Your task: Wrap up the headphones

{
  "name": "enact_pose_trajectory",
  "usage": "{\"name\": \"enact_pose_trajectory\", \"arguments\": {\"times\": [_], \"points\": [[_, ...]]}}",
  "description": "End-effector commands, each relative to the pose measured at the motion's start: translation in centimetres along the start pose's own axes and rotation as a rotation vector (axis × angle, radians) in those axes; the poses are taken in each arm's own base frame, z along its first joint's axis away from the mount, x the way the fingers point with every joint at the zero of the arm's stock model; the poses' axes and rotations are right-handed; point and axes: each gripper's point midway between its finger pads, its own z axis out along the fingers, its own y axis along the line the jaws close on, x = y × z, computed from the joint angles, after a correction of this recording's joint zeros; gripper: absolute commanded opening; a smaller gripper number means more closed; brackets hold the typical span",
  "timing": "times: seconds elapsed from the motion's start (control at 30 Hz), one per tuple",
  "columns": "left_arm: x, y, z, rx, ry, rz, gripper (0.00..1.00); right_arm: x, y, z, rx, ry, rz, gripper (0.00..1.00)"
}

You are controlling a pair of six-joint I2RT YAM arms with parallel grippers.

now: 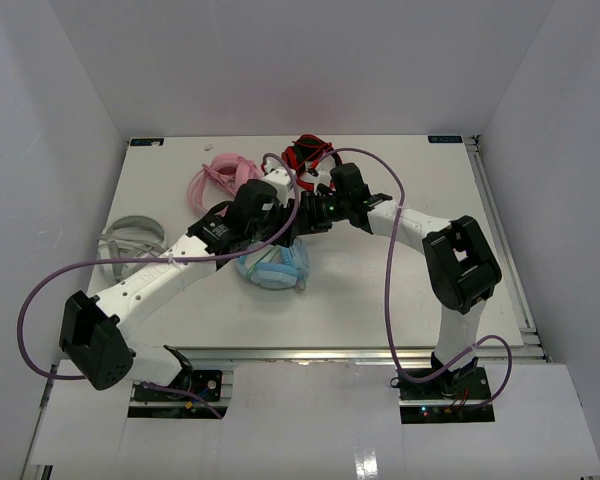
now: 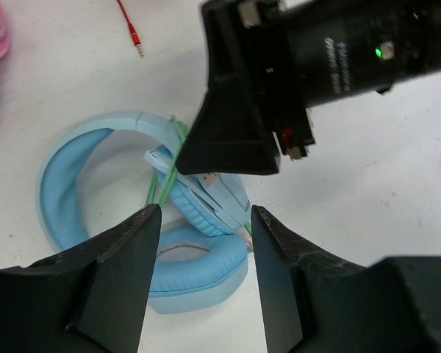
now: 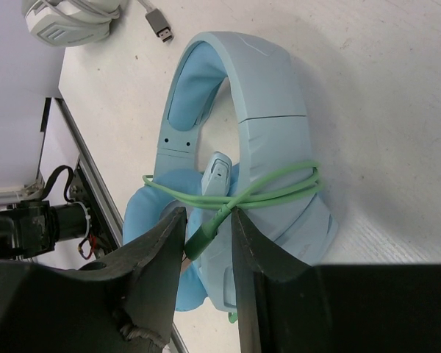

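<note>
The light blue headphones [image 1: 273, 268] lie folded on the white table, mostly under both wrists in the top view. Their pale green cable [image 3: 279, 187] runs in several turns around the wide headband [image 3: 264, 95]. My right gripper [image 3: 208, 220] is part open around the cable's green plug end [image 3: 202, 239], just above an ear cup. Its black finger [image 2: 231, 143] hangs over the headband in the left wrist view. My left gripper [image 2: 206, 243] stands open above the lower ear cup [image 2: 198, 265], with nothing between its fingers.
A pink headset [image 1: 225, 175] lies at the back left, a grey-white headset [image 1: 130, 240] at the left edge, and a red and black item [image 1: 308, 152] at the back centre. A red jack plug [image 2: 136, 44] rests near the headphones. The table's near edge [image 3: 81, 147] is close.
</note>
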Motion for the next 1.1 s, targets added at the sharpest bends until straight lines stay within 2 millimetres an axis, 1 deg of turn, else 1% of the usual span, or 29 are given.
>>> {"name": "enact_pose_trajectory", "arguments": {"times": [0.0, 0.13, 0.27, 0.4, 0.5, 0.63, 0.73, 0.83, 0.9, 1.07], "points": [[0.9, -2.3, -0.3, 0.037, -0.008, 0.103, 0.61, -1.8, 1.3, 0.0, -0.022, -0.034, -0.009, 0.38], [1.6, -3.0, -0.2, -0.028, -0.025, 0.176, 0.59, -1.7, 1.3, 0.0, -0.017, -0.036, 0.003, 0.37], [1.5, -3.0, -0.1, -0.072, -0.052, 0.199, 0.57, -1.7, 1.3, 0.0, -0.018, -0.034, 0.015, 0.37], [0.9, -2.2, 0.2, -0.138, -0.081, 0.22, 0.51, -1.5, 1.2, 0.0, -0.018, -0.031, 0.018, 0.37], [1.1, -1.3, 1.0, -0.196, -0.085, 0.256, 0.48, -1.3, 1.2, 0.0, -0.02, -0.027, 0.018, 0.37], [1.5, -0.5, 2.1, -0.251, -0.08, 0.292, 0.46, -1.3, 1.4, -0.1, -0.028, -0.032, 0.017, 0.37], [1.8, -0.3, 2.9, -0.262, -0.087, 0.311, 0.42, -1.1, 1.3, 0.0, -0.034, -0.026, 0.022, 0.37], [1.5, -0.4, 3.1, -0.258, -0.111, 0.314, 0.4, -1.0, 1.4, 0.0, -0.038, -0.024, 0.024, 0.37], [1.2, -0.5, 3.1, -0.254, -0.134, 0.311, 0.39, -1.0, 1.4, 0.0, -0.041, -0.022, 0.025, 0.37], [1.1, -0.5, 3.4, -0.253, -0.145, 0.32, 0.39, -0.9, 1.5, 0.0, -0.044, -0.025, 0.026, 0.37]]}}
